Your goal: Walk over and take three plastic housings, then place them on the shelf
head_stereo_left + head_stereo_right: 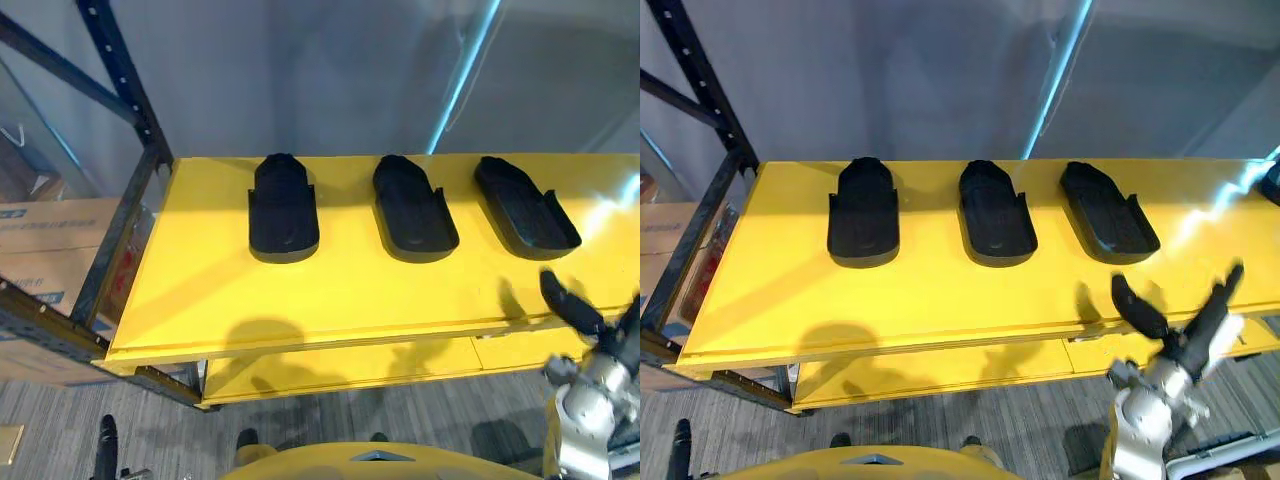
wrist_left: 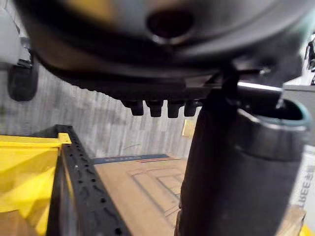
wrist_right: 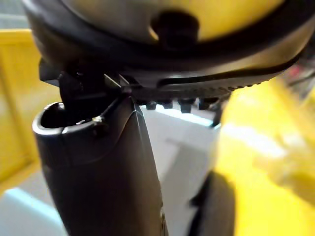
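Black housings line yellow shelf; cardboard boxes beside.

Both eye views look steeply down from above the front edge of the yellow shelf toward its back, sharing its top board and the three black housings. The left wrist view sits tight behind the left hand off the shelf's left end, facing its black post; the right wrist view, as close behind the right hand, faces the shelf's yellow.
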### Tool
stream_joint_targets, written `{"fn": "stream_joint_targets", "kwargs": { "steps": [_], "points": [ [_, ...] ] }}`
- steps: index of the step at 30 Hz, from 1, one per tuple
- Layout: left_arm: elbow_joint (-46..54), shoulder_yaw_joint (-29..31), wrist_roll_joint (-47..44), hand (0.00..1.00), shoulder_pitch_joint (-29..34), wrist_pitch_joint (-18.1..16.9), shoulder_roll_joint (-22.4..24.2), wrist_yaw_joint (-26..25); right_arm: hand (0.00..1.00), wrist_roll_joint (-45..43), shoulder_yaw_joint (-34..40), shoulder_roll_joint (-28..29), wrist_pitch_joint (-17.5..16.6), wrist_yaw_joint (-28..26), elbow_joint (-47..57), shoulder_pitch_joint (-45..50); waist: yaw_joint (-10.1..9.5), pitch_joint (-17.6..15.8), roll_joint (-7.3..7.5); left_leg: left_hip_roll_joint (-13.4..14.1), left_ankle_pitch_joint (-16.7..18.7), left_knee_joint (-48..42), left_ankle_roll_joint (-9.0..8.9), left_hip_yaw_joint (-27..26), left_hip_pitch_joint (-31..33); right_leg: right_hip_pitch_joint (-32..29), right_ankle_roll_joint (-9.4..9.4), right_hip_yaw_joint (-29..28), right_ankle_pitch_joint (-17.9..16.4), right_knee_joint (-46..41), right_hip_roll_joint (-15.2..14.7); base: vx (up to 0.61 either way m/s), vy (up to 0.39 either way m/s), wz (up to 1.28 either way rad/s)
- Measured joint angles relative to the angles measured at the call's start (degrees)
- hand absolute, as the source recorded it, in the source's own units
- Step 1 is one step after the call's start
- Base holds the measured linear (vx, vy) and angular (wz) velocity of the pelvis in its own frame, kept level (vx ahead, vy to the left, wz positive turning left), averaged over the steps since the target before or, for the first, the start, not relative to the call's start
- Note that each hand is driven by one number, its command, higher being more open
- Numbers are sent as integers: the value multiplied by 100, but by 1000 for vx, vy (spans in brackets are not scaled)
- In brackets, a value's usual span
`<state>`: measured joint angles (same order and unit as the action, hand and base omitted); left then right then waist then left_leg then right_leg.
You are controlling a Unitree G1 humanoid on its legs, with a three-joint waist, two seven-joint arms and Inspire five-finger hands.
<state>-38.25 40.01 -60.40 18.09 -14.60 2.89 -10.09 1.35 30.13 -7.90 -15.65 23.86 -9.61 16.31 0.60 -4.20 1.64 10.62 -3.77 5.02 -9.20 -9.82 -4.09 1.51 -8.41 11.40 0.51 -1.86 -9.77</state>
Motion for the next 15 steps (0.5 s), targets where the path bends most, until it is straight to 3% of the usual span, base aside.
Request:
{"fn": "stream_joint_targets", "kwargs": {
  "steps": [6,11,15],
  "points": [
    [-244,-45,-19,100,36,152,-7,-244,100,-215,258,473,0,37,-1502,633,104,-100,-196,14,156,5,-24,-326,-306,96,46,-237,-34,-18,15,36,11,-22],
    [-500,-17,62,100,-40,164,-168,-603,100,-175,307,729,-50,4,-2740,640,106,-94,-128,-1,189,8,4,-377,-364,123,89,-254,-66,-16,0,3,4,-6],
    [-896,238,909,100,-34,494,-260,-865,100,-212,290,790,40,-589,-3344,576,57,-64,-71,-15,218,10,8,-368,-443,210,89,-243,-89,-8,-11,0,0,0]
  ]
}}
